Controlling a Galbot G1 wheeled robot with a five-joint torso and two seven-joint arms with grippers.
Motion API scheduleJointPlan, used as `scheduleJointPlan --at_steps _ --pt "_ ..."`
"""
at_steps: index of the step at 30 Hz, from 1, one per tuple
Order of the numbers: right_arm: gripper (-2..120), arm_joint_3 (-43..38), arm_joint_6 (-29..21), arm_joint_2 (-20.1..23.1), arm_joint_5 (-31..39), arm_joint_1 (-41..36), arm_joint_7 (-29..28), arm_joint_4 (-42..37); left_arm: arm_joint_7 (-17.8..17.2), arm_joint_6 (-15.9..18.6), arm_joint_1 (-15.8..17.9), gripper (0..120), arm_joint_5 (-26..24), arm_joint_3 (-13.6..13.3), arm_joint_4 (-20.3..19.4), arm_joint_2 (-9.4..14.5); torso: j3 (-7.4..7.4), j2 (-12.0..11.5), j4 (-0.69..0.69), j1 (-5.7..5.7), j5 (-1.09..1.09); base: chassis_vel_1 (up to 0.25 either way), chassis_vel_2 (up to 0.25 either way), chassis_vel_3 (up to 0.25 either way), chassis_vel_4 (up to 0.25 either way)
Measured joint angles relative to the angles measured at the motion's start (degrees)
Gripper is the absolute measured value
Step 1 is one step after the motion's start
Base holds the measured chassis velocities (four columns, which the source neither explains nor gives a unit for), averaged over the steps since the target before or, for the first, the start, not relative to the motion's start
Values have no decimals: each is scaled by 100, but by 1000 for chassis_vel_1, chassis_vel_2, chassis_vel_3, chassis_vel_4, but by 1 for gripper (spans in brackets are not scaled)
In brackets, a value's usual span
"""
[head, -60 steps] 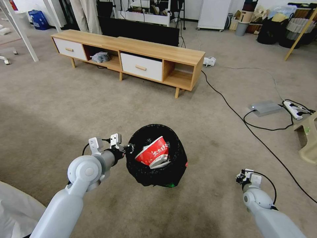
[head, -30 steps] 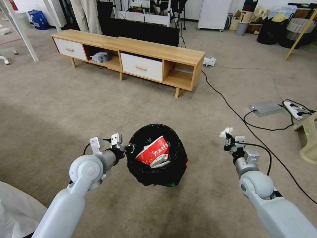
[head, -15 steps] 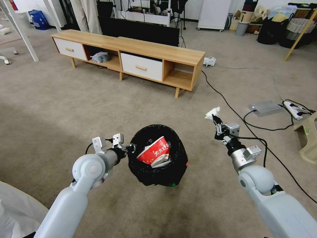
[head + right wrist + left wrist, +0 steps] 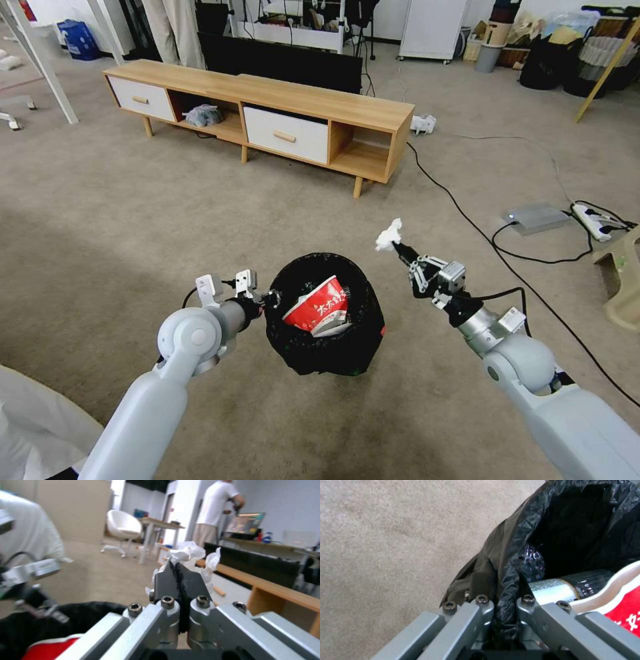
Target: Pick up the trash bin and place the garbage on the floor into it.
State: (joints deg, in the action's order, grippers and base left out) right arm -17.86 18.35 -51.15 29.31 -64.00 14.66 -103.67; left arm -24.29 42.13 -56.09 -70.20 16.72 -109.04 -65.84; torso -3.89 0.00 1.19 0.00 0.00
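Across the carpet [image 4: 133,220] behind the robot's work stands a long low wooden cabinet [image 4: 267,113], with black cables [image 4: 480,233] and a power strip [image 4: 595,221] running along the floor to the robot's right. Nothing lies between the two arms but the bin and bare carpet, and there is open floor all round the bin [image 4: 325,313] on every near side.

The bin hangs off the floor, held up by the left gripper [image 4: 267,299], whose fingers are pinched tight on the black bag folded over its rim; the left wrist view shows the plastic squeezed between them [image 4: 502,605]. Inside it lie a red-and-white wrapper [image 4: 319,313] and a dark bottle [image 4: 566,586].

The left arm reaches forward and low, elbow bent, meeting the bin's left edge. The right arm stretches up and inward, its gripper [image 4: 401,252] raised above and just to the right of the bin's rim, not yet over the opening. Its fingers are closed on a white paper wad [image 4: 389,235], which sticks out past the tips.
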Motion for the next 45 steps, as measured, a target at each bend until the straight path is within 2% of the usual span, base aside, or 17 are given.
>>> scheduleJointPlan --at_steps 1,3,8,16,20,23,28,35,45 --pt "0 0 0 0 0 0 0 0 0 0 0 1 0 0 0 0 0 0 0 0 0 0 0 0 0" --pt "0 108 273 135 70 19 434 -35 -2 0 56 1 -6 -79 88 -45 0 0 -1 0 0 0 0 0 0" --pt "0 263 376 385 108 -1 741 -102 2 0 144 1 7 -190 220 -125 0 0 0 0 0 0 0 0 0" --pt "0 464 395 749 188 0 870 -218 17 0 211 1 30 -249 287 -190 0 0 0 0 0 0 0 0 0" --pt "0 839 390 1108 297 92 928 -286 70 0 274 1 11 -277 333 -215 0 0 0 0 1 0 0 0 0" --pt "0 1023 391 1223 317 173 976 -285 101 0 329 1 -35 -348 378 -224 0 0 -1 0 0 0 0 0 0" --pt "0 1150 395 1336 332 190 1038 -287 109 0 425 1 -67 -448 434 -268 0 0 0 0 0 0 0 0 0" --pt "0 1123 417 1409 333 125 1082 -294 108 0 556 1 -48 -734 514 -339 0 0 0 0 0 0 0 0 0" --pt "0 1090 413 1384 341 112 1068 -313 108 0 612 1 -17 -853 534 -378 0 0 0 0 0 0 0 0 0"
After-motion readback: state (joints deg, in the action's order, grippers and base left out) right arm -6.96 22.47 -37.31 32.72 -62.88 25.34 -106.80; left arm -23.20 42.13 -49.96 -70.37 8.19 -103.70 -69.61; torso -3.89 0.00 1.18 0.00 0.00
